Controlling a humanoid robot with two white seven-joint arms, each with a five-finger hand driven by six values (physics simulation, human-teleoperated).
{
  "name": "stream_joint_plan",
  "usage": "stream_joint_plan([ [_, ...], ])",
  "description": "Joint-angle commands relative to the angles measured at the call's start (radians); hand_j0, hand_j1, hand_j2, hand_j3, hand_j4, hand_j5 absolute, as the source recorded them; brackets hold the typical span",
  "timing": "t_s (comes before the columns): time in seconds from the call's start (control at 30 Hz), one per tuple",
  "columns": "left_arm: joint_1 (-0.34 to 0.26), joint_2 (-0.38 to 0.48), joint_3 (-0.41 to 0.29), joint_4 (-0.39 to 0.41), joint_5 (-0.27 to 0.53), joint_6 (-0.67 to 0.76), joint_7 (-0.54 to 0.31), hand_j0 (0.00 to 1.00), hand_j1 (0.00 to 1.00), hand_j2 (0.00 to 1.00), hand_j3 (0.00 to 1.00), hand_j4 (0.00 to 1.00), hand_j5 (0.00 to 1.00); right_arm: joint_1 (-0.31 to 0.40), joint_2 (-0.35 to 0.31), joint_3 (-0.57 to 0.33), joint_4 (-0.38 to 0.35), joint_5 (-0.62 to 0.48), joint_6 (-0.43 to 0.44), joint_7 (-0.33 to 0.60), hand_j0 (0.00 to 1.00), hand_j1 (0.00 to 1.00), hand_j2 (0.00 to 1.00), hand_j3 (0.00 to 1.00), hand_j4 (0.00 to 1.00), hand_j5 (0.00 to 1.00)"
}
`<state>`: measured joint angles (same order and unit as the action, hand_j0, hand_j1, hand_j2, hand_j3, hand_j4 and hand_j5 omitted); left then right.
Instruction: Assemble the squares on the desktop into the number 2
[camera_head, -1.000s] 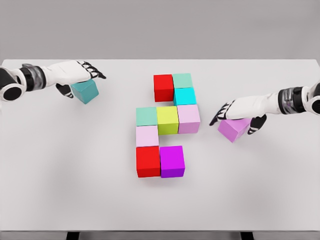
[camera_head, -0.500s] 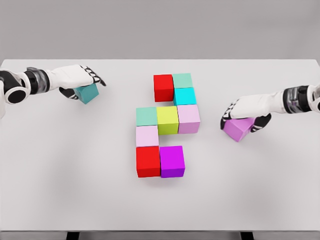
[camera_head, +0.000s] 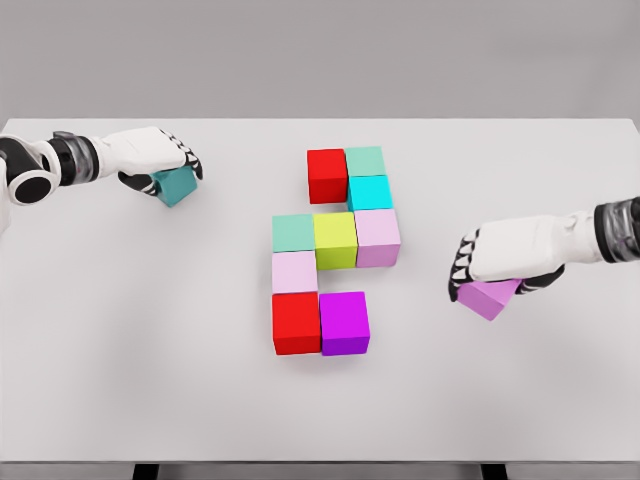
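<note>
Coloured cubes sit together mid-table: a red cube (camera_head: 326, 174), a green one (camera_head: 365, 161), a cyan one (camera_head: 370, 192), then a mint cube (camera_head: 293, 232), a yellow-green cube (camera_head: 335, 238) and a pale pink cube (camera_head: 377, 236), a second pale pink cube (camera_head: 294, 271), a second red cube (camera_head: 296, 322) and a magenta cube (camera_head: 344, 321). My left hand (camera_head: 165, 160) is curled over a teal cube (camera_head: 176, 185) at the far left. My right hand (camera_head: 497, 262) is shut on a violet cube (camera_head: 488, 297), which is tilted at the right.
The white table (camera_head: 150, 350) stretches wide around the cluster. Its front edge runs along the bottom of the view, and a grey wall stands behind it.
My right hand has carried the violet cube down and toward the front, tilting it. My left hand has closed down over the teal cube.
</note>
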<state>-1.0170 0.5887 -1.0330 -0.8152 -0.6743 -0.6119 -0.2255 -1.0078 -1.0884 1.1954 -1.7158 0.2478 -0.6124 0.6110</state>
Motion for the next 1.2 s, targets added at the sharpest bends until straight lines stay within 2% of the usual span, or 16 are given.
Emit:
stream_joint_plan([
  [0.0, 0.000, 0.000, 0.004, -0.002, 0.004, 0.001, 0.000, 0.68, 0.68, 0.68, 0.68, 0.68, 0.68, 0.000, -0.016, 0.006, -0.048, -0.004, 0.002, 0.000, 0.68, 0.68, 0.68, 0.68, 0.68, 0.68],
  [0.4, -0.009, -0.001, 0.013, -0.012, 0.012, 0.001, 0.000, 0.68, 0.68, 0.68, 0.68, 0.68, 0.68, 0.012, 0.093, 0.035, -0.051, -0.004, 0.002, 0.000, 0.68, 0.68, 0.68, 0.68, 0.68, 0.68],
  [0.57, -0.015, -0.013, 0.025, -0.012, 0.010, 0.001, 0.000, 0.68, 0.68, 0.68, 0.68, 0.68, 0.68, 0.012, 0.094, 0.052, -0.051, -0.001, 0.002, 0.000, 0.69, 0.69, 0.69, 0.69, 0.69, 0.69],
  [0.6, -0.017, -0.015, 0.025, -0.012, 0.009, 0.001, 0.000, 0.68, 0.68, 0.68, 0.68, 0.68, 0.68, 0.012, 0.094, 0.052, -0.050, 0.002, 0.002, 0.000, 0.72, 0.72, 0.72, 0.72, 0.72, 0.72],
  [0.67, -0.026, -0.024, 0.027, -0.010, 0.007, 0.001, 0.000, 0.68, 0.68, 0.68, 0.68, 0.68, 0.68, 0.012, 0.099, 0.053, -0.051, 0.008, 0.002, 0.000, 0.92, 0.92, 0.92, 0.92, 0.92, 0.92],
  [0.77, -0.034, -0.043, 0.030, -0.007, 0.004, 0.001, 0.000, 0.68, 0.68, 0.68, 0.68, 0.68, 0.68, 0.012, 0.097, 0.053, -0.050, 0.008, 0.002, 0.000, 0.96, 0.96, 0.96, 0.96, 0.96, 0.96],
  [1.03, -0.057, -0.079, 0.034, -0.002, 0.002, 0.001, -0.002, 0.68, 0.68, 0.68, 0.68, 0.68, 0.68, 0.008, 0.081, 0.036, -0.051, 0.004, 0.002, 0.000, 0.99, 0.99, 0.99, 0.99, 0.99, 0.99],
  [1.1, -0.060, -0.087, 0.034, -0.006, 0.002, 0.001, -0.002, 0.68, 0.68, 0.68, 0.68, 0.68, 0.68, 0.005, 0.051, 0.010, -0.051, -0.007, 0.002, 0.000, 0.99, 0.99, 0.99, 0.99, 0.99, 0.99],
  [1.17, -0.061, -0.098, 0.036, -0.010, 0.004, 0.001, -0.003, 0.68, 0.68, 0.68, 0.68, 0.68, 0.68, 0.005, 0.015, -0.014, -0.050, -0.070, 0.002, 0.000, 0.99, 0.99, 0.99, 0.99, 0.99, 0.99],
])
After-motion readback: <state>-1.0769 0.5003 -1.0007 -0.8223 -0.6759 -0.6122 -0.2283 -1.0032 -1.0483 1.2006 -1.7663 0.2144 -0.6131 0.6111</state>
